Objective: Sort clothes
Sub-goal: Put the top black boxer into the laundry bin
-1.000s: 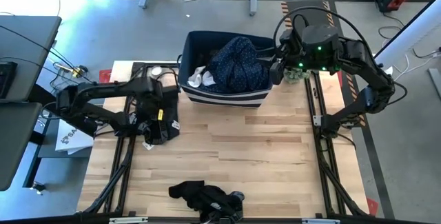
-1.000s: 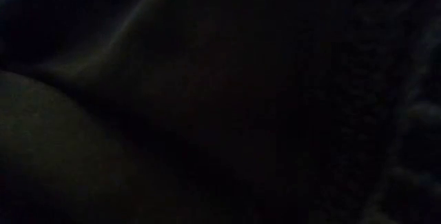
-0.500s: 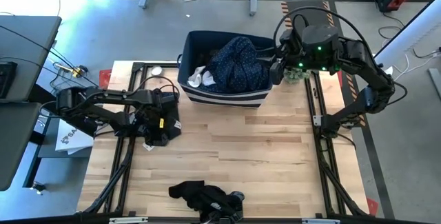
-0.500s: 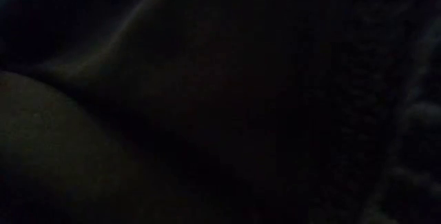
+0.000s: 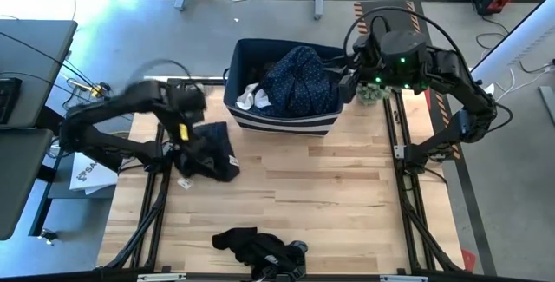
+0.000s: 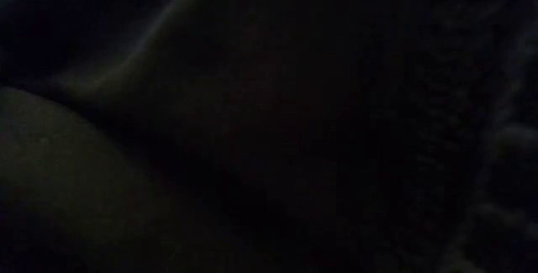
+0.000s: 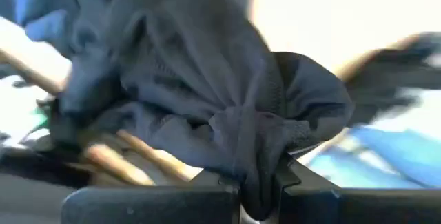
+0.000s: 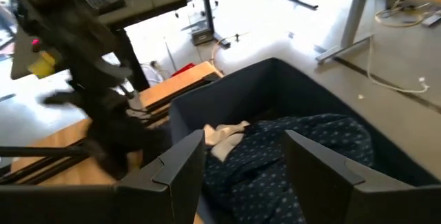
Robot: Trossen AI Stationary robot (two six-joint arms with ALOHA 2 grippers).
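Matt black cloth, soft and creased, bunches between the left gripper's dark matt fingers. The table is pale wood in smooth planked strips. A navy fabric bin (white-striped) holds a speckled navy garment and white cloth; another black garment lies crumpled near.

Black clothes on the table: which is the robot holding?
The black garment at the table's left side, pinched in the left gripper; the other black pile lies untouched at the front edge.
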